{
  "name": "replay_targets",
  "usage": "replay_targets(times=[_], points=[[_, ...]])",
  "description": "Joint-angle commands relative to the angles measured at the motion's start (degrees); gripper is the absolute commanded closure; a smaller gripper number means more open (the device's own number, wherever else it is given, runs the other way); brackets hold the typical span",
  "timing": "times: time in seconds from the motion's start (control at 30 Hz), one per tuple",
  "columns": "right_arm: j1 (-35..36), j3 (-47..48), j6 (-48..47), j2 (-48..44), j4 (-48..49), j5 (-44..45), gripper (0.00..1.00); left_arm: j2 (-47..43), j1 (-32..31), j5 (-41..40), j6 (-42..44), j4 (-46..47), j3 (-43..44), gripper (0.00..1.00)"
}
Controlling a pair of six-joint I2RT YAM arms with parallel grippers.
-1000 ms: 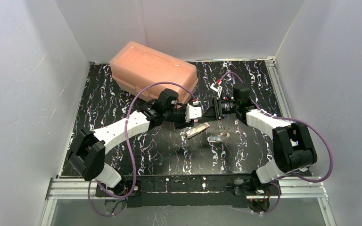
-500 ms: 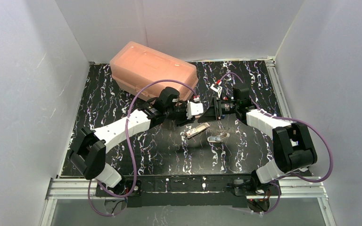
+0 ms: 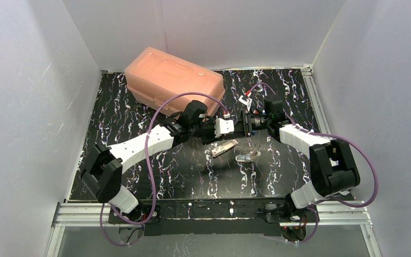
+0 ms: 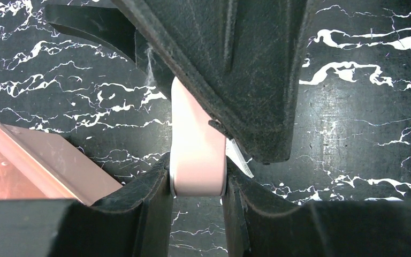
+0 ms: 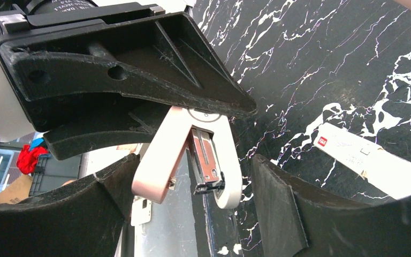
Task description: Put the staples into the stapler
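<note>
My left gripper (image 4: 198, 184) is shut on the rear end of a small pink stapler (image 4: 197, 155) and holds it above the table. In the right wrist view the stapler (image 5: 163, 155) hangs open, its pink lid apart from the white base (image 5: 230, 166), with the metal magazine (image 5: 206, 158) showing between them. My right gripper (image 5: 192, 184) is open, with a finger on each side of the stapler's front end. In the top view both grippers (image 3: 230, 128) (image 3: 242, 125) meet tip to tip at mid-table and hide the stapler. A white staple box (image 5: 369, 158) lies on the table.
A large pink plastic case (image 3: 174, 80) stands at the back left. A small flat box (image 3: 224, 147) and a clear item (image 3: 248, 156) lie on the black marbled table (image 3: 139, 176) just in front of the grippers. White walls enclose the table.
My left gripper has barely moved and holds the stapler between the right gripper's fingers. The right arm has barely moved.
</note>
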Motion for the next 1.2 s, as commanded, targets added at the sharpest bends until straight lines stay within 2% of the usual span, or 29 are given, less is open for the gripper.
replay_targets(times=[0.0,0.13,0.17,0.2,0.23,0.27,0.53,0.57,0.6,0.7,0.77,0.87,1.17], points=[[0.74,1.42,0.75,-0.13,2.3,-1.01,0.18,0.76,-0.53,-0.6,1.2,-0.16,2.58,1.0],[1.03,1.6,0.73,0.26,2.35,-1.06,0.21,1.69,-1.07,-1.74,1.6,-0.31,3.42,1.0],[0.97,1.6,0.77,0.41,2.43,-1.22,0.3,1.87,-1.22,-2.07,2.01,-0.49,3.59,1.0],[1.03,1.54,0.71,0.48,2.65,-1.29,0.5,2.05,-1.34,-2.41,2.19,-0.6,3.68,1.0],[0.94,1.4,0.5,0.38,3.06,-1.39,0.85,2.08,-1.31,-2.63,2.45,-0.54,3.64,1.0],[0.82,1.22,0.21,0.06,2.97,-0.97,0.99,2.06,-1.36,-2.82,2.74,-0.51,3.46,1.0],[-0.97,0.11,-0.59,-1.11,2.32,0.9,0.99,1.1,-1.34,-3.75,3.97,0.79,0.94,1.0],[-0.97,0.23,-0.44,-1.05,2.31,0.65,0.97,1.08,-1.31,-3.79,4.07,0.8,1.1,1.0],[-0.97,0.34,-0.04,-1.01,2.26,0.5,0.77,1.17,-1.36,-3.77,4.11,0.62,1.27,1.0],[-0.8,0.78,0.11,-1.17,1.69,0.39,0.28,1.71,-1.57,-4.5,4.74,0.29,1.9,1.0],[-0.49,0.96,0.3,-1.05,1.81,0.16,0.15,1.96,-2.06,-5.7,5.47,0.32,2.04,1.0],[-0.02,1.22,1.02,-0.78,2.32,-0.3,0.11,2.2,-2.84,-7.82,6.28,0.54,2.19,1.0],[0.26,1.25,1.29,-0.39,2.63,-0.57,0.14,2.51,-4.13,-10.97,7.41,1.95,1.59,1.0]])
